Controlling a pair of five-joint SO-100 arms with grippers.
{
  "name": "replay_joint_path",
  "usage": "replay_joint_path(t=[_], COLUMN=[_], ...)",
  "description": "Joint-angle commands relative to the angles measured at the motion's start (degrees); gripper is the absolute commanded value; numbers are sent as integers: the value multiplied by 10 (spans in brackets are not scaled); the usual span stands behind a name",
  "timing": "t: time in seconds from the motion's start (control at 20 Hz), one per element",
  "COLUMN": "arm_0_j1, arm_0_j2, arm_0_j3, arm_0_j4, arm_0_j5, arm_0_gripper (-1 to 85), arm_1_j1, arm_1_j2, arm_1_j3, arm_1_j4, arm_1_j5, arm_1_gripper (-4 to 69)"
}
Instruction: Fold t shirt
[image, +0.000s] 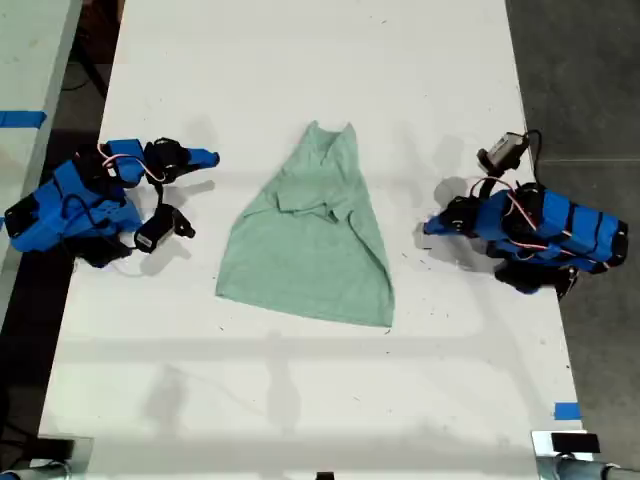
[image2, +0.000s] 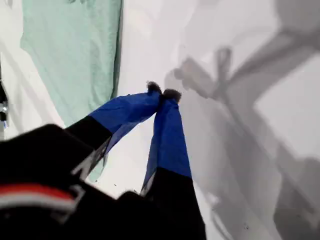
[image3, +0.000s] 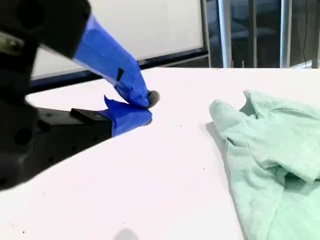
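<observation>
While both grippers rest apart from it, the t shirt (image: 312, 235) lies mid-table (image: 300, 400) — soft, light, rumpled. My first gripper (image2: 162, 93) and second gripper (image3: 148, 107) have fingers pressed together, empty. Judged best hold: hem corners — pinch low.

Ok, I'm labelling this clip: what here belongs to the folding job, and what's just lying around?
Job: t shirt; my first gripper; my second gripper; table.
Just around: blue tape mark; neighbouring table.
</observation>
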Motion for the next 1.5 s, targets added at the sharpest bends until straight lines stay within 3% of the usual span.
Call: replay_joint_path(t=[0.0, 0.15, 0.35, 0.4, 0.5, 0.55, 0.65, 0.9, 1.0, 1.1, 1.15, 1.3, 1.45], arm_0_j1=[-4, -10, -8, -6, -6, -6, -5, -4, -4, -4, -4, -3, -4], arm_0_j2=[6, 6, 6, 6, 6, 6, 6, 6, 6, 6, 6, 6, 6], arm_0_j3=[23, 23, 23, 23, 23, 23, 23, 23, 23, 23, 23, 23, 23], arm_0_j4=[2, 1, 2, 2, 2, 2, 2, 2, 2, 2, 2, 2, 2], arm_0_j5=[-7, -5, -5, -6, -4, -4, -4, -4, -4, -4, -4, -4, -4], arm_0_gripper=[-2, -2, -2, -2, -2, -2, -2, -2, -2, -2, -2, -2, -2], arm_1_j1=[-13, -15, -181, -214, -259, -276, -299, -301, -299, -298, -297, -287, -248], arm_1_j2=[0, -179, -526, -554, -586, -608, -649, -745, -824, -878, -875, -744, -599], arm_1_j3=[-18, -173, -418, -432, -411, -403, -377, -265, -284, -323, -333, -347, -389], arm_1_j4=[7, 12, 4, -17, -110, -142, -209, -427, -473, -464, -435, -265, -147], arm_1_j5=[-47, -40, 116, 156, 187, 200, 211, 229, 215, 210, 216, 233, 175], arm_1_gripper=[10, 8, 2, 40, 258, 310, 342, 333, 260, 7, 7, 7, 7])
